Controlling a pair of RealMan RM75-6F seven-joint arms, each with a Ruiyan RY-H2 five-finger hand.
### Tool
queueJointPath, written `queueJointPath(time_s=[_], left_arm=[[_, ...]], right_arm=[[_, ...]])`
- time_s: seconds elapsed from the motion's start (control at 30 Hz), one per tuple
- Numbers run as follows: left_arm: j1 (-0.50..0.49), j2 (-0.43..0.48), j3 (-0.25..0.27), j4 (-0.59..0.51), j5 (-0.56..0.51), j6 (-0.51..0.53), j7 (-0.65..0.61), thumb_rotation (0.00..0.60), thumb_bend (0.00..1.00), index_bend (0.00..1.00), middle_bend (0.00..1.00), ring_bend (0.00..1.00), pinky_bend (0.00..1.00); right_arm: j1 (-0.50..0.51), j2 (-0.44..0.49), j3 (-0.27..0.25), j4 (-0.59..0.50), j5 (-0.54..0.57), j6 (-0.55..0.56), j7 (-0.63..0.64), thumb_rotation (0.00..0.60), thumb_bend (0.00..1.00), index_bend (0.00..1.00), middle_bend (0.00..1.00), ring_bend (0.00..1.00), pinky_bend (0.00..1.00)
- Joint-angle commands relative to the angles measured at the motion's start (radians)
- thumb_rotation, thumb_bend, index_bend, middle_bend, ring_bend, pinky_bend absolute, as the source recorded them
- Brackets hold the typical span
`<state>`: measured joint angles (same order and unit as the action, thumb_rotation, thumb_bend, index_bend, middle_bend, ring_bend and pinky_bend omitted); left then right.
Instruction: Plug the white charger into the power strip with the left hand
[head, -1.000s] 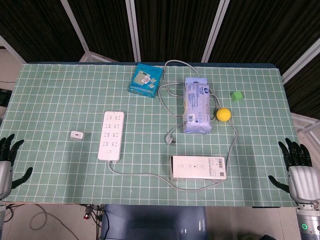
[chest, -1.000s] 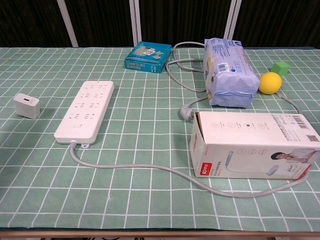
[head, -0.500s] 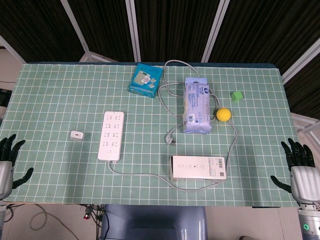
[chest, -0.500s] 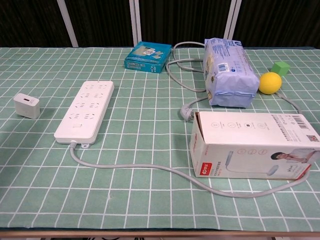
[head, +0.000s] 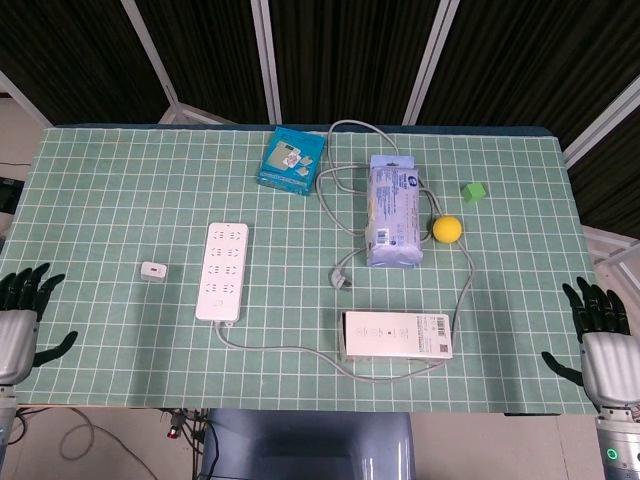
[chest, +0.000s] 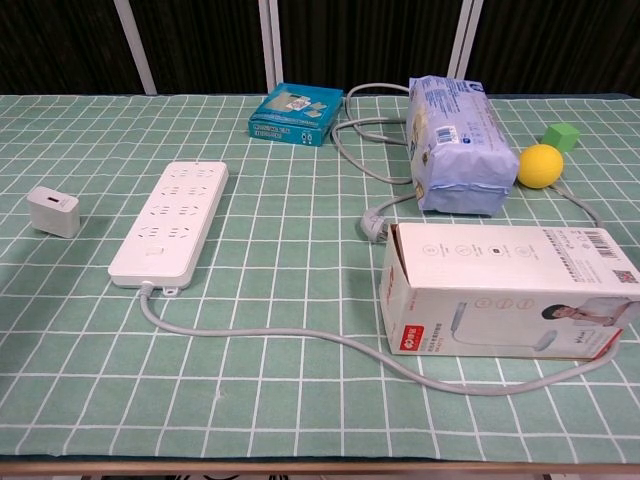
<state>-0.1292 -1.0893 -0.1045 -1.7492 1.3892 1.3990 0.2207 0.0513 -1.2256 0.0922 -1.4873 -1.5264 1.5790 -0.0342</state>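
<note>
The white charger (head: 153, 270) (chest: 53, 211) lies on the green mat, a short way left of the white power strip (head: 222, 270) (chest: 171, 222). The strip's grey cable (chest: 300, 335) runs along the front and loops back to its plug (head: 342, 280). My left hand (head: 18, 325) hovers at the table's front left corner, fingers spread and holding nothing, well away from the charger. At the front right corner my right hand (head: 600, 338) is likewise spread and empty. Neither hand shows in the chest view.
A white carton (head: 396, 335) lies front centre-right. Behind it are a blue tissue pack (head: 394, 208), a yellow ball (head: 447, 229) and a green cube (head: 473, 191). A teal box (head: 290, 161) sits at the back.
My left hand has shifted slightly down and right toward the table edge. The right hand has barely moved. The objects have not moved.
</note>
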Motion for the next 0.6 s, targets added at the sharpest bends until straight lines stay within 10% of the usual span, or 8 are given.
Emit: queueJointPath(time_s=[0.03,0.3,0.6], left_arm=[[-0.146,0.093,-0.085,0.003,-0.141,-0.241,-0.043,0.600,0.20,0.16,0.05,0.00,0.00],[-0.433,0.141,-0.152,0.106,-0.485,-0.692,0.053,0.600,0.20,0.16,0.09,0.00,0.00],[-0.675,0.014,-0.040,0.254,-0.808,-0.736,0.335,0.600,0.17,0.16,0.12,0.00,0.00]], right_arm=[[0.001,-0.006,0.000,0.000,0.003,-0.003,-0.010,0.600,0.13,0.00,0.00,0.00,0.00],[0.002,-0.014,-0.002,0.000,0.006,-0.007,-0.036,0.600,0.13,0.00,0.00,0.00,0.00],[0.001,-0.020,0.003,0.008,0.017,-0.010,-0.046,0.600,0.13,0.00,0.00,0.00,0.00]])
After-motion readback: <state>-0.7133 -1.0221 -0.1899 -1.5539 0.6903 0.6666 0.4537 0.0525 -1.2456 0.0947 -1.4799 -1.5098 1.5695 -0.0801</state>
